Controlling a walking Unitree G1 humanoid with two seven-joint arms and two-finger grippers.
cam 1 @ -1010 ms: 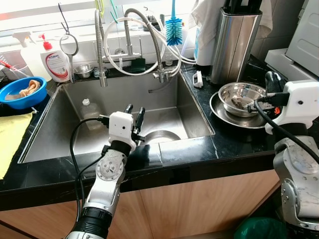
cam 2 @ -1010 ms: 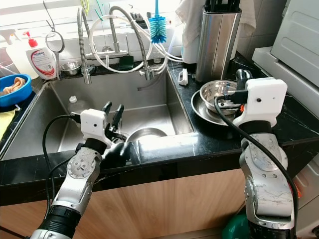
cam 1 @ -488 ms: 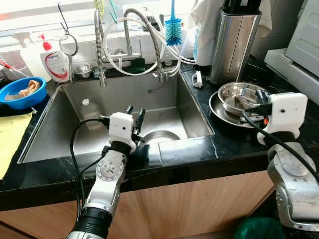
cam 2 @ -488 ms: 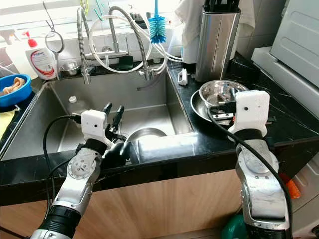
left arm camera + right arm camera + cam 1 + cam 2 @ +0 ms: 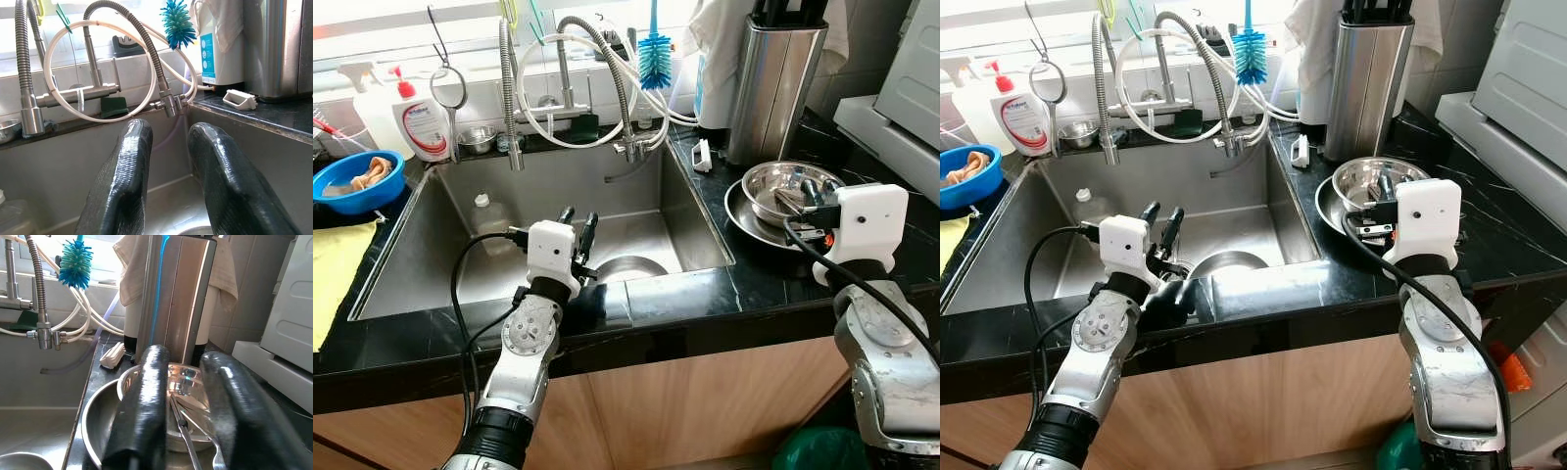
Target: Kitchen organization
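Note:
A small steel bowl (image 5: 781, 182) holding metal utensils (image 5: 183, 427) sits inside a wider steel dish (image 5: 751, 221) on the black counter, right of the sink. My right gripper (image 5: 815, 188) hovers at the bowl's near right rim, open, its fingers (image 5: 146, 396) framing the bowl with metal utensils between them. My left gripper (image 5: 578, 219) rests over the sink's front edge, open and empty, pointing at the faucet (image 5: 98, 90). Another steel bowl (image 5: 631, 266) lies on the sink floor just beyond it.
A clear bottle (image 5: 487, 213) stands in the sink (image 5: 431, 284). A tall steel knife block (image 5: 773, 83), a blue brush (image 5: 654, 59) and hoses crowd the back. A blue bowl (image 5: 352, 181), soap bottle (image 5: 423, 122) and yellow cloth (image 5: 333, 274) lie at the left.
My right arm has come down, lowering its gripper at the bowl's near right rim. The left arm has stayed put.

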